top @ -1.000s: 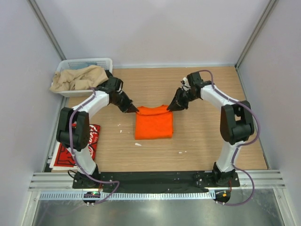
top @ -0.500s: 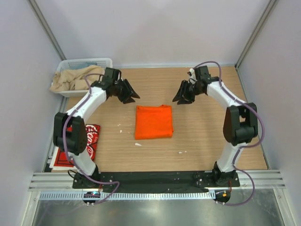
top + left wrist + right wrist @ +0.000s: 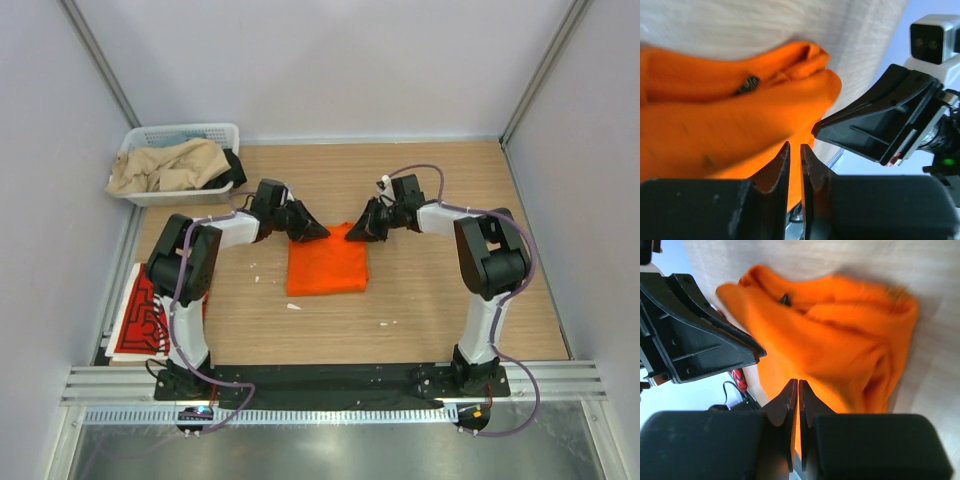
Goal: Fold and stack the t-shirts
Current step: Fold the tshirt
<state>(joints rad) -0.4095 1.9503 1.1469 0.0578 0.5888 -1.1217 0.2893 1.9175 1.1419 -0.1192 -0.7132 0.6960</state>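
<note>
The orange t-shirt [image 3: 327, 268] lies folded into a small square at the table's middle. My left gripper [image 3: 322, 233] and right gripper [image 3: 350, 236] come in low from either side and meet at the middle of its far edge, tips almost touching each other. In the left wrist view, the left gripper [image 3: 794, 145] has its jaws pressed almost together above the bunched orange cloth [image 3: 715, 115]. The right gripper [image 3: 798, 382] stands the same way over the orange folds [image 3: 840, 345]. The red t-shirt [image 3: 150, 312] with white lettering lies flat at the table's left edge.
A white slatted basket [image 3: 140, 135] holding beige cloth [image 3: 165, 168] stands at the back left corner. Small white scraps [image 3: 293, 306] lie on the wood near the orange shirt's front edge. Grey walls close in the table on three sides.
Both grippers let go of the shirt's far corners, lifted back and opened. They have now come down again, closer together at the middle of the far edge, and shut. More of the red shirt shows.
</note>
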